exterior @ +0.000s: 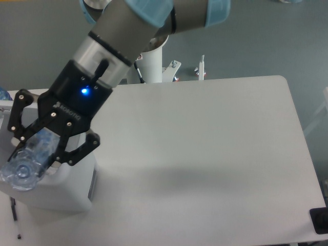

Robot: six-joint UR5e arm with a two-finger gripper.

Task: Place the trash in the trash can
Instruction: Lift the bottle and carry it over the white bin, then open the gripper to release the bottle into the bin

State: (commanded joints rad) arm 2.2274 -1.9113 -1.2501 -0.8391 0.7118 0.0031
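Note:
The trash I see is a clear crinkled plastic bottle [25, 164], held in the air at the far left with its round end towards the camera. My gripper [39, 150] is shut on the bottle, its black fingers [72, 154] clamped on both sides. Bottle and gripper hang directly over the trash can [64, 193], a boxy white bin with a grey side panel [92, 183]. The arm and bottle cover the can's opening, so its inside is hidden.
The robot's white base column [149, 66] stands at the table's back edge, with a white bracket [201, 67] beside it. A blue object [3, 95] peeks in at the left edge. A black item [319, 220] sits at the bottom right corner.

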